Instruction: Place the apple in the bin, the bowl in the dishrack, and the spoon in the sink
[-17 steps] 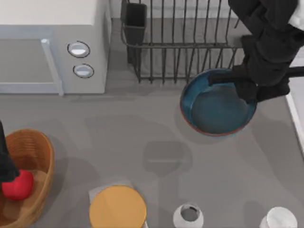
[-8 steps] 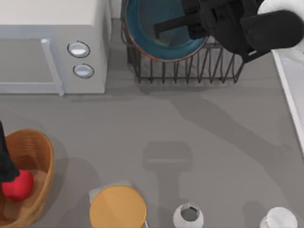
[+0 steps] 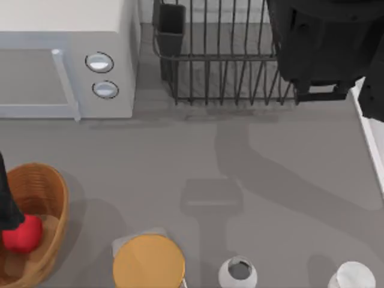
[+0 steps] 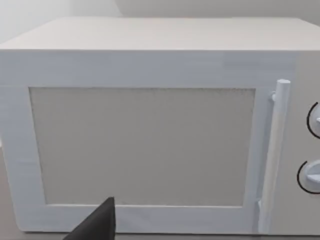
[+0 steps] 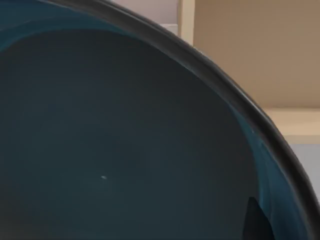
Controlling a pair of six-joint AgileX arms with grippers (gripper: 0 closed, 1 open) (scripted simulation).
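1. A plain grey desk (image 3: 180, 156) carries everything. The dishrack (image 3: 222, 60) stands at its far edge, its dark utensil cup (image 3: 172, 24) at the rack's left corner.
2. Just left of the dishrack sits a white box (image 3: 66, 60) with two round knobs and a door handle. The left wrist view looks straight at its door.
3. My right arm (image 3: 324, 42) hangs as a dark mass over the right end of the dishrack and covers that part of the bars.
4. The right gripper (image 5: 256, 220) is grasping the bowl (image 5: 125, 140). In the right wrist view the blue inner wall and dark rim come up close to the camera, and one dark finger lies against the inside near the rim. A beige wall shows beyond the rim. The arm hides how the bowl sits relative to the dishrack bars.
5. The sink (image 3: 373, 144) shows as a white raised rim to the right of the dishrack, at the desk's right edge.
6. Well apart from the dishrack, toward the near left corner, is the bin (image 3: 51, 186). The apple (image 3: 23, 234) lies inside it by its left wall.
7. My left arm (image 3: 6, 198) stands over the bin just above the apple. Whether the left gripper (image 4: 97, 225) is clenched or released cannot be told.
8. Along the near edge, opposite the dishrack, lie a flat yellow disc (image 3: 149, 261) and two small white cups (image 3: 237, 273) (image 3: 353, 277).
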